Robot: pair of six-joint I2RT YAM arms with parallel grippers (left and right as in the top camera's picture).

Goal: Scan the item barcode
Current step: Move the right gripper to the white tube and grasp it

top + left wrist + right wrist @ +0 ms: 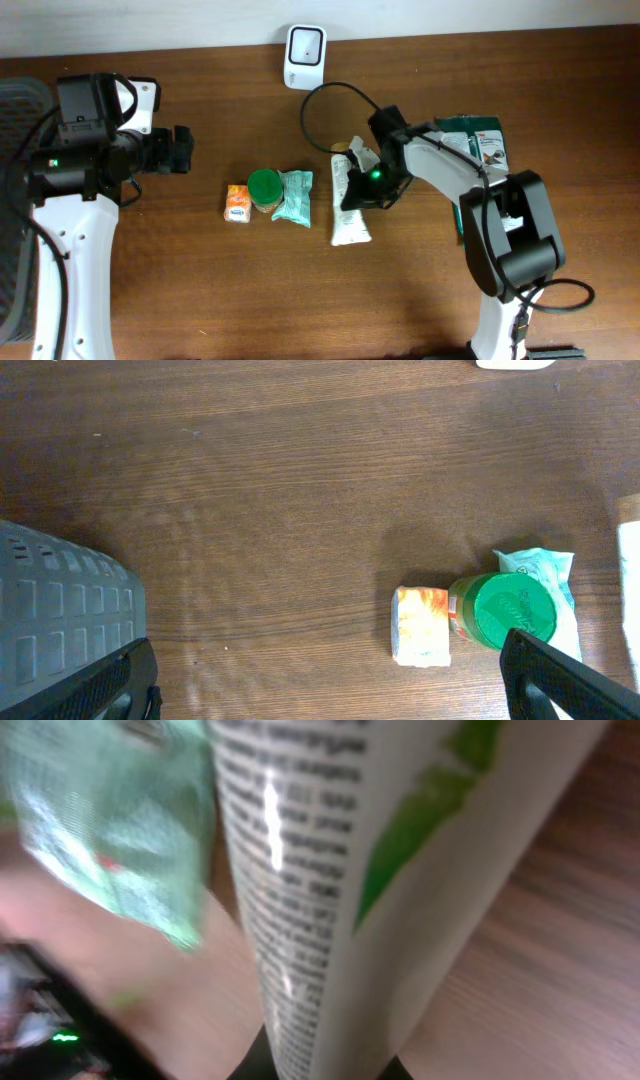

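Now, in the overhead view, the right gripper point(362, 192) is just right of the frame centre, its jaws closed at the middle of the white tube point(350, 226) on the wooden table point(200, 290). The white scanner point(304, 56) stands at the top centre, well apart. At the left, the left gripper point(183, 150) has its jaws spread wide and holds nothing.

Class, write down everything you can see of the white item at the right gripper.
The white item is a glossy squeeze tube, plastic by its look, lying lengthwise on the wooden table. The right wrist view shows dense black print and a green streak on its white face. The right gripper appears shut at its middle; the lower end lies bare.
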